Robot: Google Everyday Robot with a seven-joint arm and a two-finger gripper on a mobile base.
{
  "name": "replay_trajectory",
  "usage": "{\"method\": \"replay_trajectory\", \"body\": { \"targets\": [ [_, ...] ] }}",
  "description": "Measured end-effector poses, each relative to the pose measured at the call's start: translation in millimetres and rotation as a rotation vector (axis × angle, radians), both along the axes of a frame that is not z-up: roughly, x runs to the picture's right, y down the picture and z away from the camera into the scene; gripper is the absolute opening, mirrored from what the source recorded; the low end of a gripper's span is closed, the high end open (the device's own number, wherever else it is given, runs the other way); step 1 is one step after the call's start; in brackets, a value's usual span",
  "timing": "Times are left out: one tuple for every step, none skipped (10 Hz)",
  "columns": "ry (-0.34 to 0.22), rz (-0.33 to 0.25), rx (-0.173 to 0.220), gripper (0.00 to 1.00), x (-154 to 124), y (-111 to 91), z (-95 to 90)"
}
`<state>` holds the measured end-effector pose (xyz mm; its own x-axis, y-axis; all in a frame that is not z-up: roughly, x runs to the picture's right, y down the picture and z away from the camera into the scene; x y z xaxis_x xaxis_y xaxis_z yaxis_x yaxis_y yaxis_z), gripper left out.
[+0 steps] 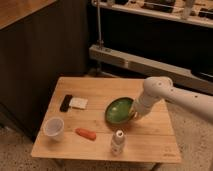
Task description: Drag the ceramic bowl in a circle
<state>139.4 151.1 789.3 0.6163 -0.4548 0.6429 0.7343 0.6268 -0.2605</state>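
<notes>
The ceramic bowl (119,109) is round, shallow and glossy green. It sits right of centre on the small wooden table (150,137). My gripper (134,113) comes in from the right on a white arm (172,97) and is at the bowl's right rim, touching it. The bowl looks slightly tilted up on that side.
A translucent whitish cup (53,128) stands at the table's front left. An orange carrot-like item (86,133) lies next to it. A small white bottle (117,142) stands just in front of the bowl. A black object (66,103) and white packet (78,103) lie at left.
</notes>
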Motion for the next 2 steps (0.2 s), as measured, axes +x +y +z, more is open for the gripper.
{"method": "replay_trajectory", "body": {
  "targets": [
    [-0.006, -0.016, 0.003, 0.00, -9.3, 3.4, -3.5],
    [-0.009, -0.025, 0.006, 0.00, -13.2, 4.7, -4.6]
  ]
}}
